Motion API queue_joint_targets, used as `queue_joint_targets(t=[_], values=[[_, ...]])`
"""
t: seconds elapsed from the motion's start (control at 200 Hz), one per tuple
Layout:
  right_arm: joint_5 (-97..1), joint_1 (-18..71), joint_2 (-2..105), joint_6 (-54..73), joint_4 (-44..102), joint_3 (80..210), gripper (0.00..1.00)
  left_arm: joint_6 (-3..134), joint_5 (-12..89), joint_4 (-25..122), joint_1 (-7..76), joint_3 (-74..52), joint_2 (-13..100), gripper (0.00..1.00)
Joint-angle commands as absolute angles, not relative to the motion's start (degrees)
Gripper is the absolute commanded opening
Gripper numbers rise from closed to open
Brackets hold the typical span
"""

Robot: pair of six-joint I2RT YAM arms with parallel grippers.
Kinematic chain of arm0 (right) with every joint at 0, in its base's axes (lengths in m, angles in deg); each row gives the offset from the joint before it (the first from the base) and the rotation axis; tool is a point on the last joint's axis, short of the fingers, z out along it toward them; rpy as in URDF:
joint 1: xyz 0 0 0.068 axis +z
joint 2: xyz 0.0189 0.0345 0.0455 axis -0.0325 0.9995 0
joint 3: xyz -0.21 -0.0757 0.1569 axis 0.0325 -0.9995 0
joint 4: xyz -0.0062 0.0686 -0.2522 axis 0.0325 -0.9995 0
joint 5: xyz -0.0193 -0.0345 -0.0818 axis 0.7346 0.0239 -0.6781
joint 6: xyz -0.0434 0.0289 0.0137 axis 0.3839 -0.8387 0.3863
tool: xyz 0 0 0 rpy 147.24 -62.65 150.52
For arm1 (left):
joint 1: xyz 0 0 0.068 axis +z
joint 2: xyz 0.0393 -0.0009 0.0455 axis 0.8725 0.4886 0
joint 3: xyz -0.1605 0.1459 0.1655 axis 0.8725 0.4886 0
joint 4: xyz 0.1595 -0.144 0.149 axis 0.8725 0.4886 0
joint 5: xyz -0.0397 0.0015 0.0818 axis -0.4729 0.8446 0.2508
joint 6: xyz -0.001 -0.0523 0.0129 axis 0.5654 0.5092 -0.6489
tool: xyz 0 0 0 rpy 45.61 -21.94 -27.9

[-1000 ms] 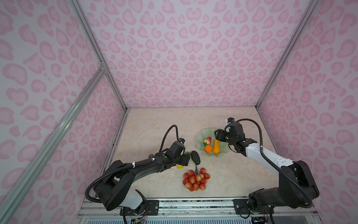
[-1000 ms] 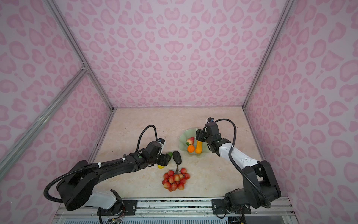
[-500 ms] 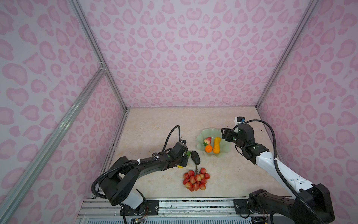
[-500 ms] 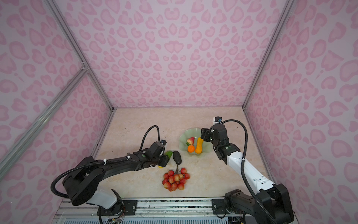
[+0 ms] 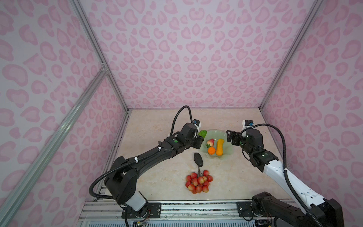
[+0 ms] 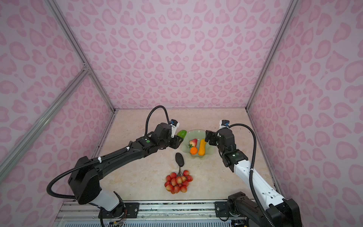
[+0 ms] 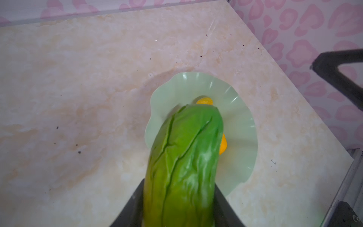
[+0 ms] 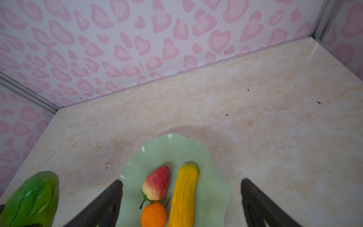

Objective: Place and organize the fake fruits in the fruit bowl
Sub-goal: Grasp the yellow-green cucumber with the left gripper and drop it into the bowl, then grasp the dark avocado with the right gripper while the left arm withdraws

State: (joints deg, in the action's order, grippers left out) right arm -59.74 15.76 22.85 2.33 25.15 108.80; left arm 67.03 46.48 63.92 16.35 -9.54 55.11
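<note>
A beige marbled tabletop [image 5: 157,127] lies inside pink heart-patterned walls [image 5: 196,59]. On it stands the fruit bowl [image 5: 215,134], a pale green glossy shallow dish with a wavy rim. Inside the bowl lie a red-pink plastic strawberry [image 5: 210,142], a small orange ball [image 5: 211,151] just beside it, and a long yellow-orange gourd [image 5: 220,147] alongside both. The left gripper [image 7: 179,188] has its fingers clamped on a green ridged plastic cucumber [image 7: 182,147], held above the table at the bowl's left rim. The right gripper [image 8: 181,181] hovers at the bowl's opposite side, fingers wide apart and holding nothing. Just outside the bowl's near rim a blackish oblong fruit [image 5: 198,159] lies on the table; the cluster of red-pink balls [image 5: 198,181] lies farther from the bowl on that side.
</note>
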Motion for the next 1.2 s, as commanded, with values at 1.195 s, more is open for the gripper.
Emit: queue_joint_targets(t=[1.195], values=[[-59.57,24.28,23.53,7.10,19.13,109.78,0.89,67.28,61.21,57.61,16.28,-16.28,48.72,0.75]])
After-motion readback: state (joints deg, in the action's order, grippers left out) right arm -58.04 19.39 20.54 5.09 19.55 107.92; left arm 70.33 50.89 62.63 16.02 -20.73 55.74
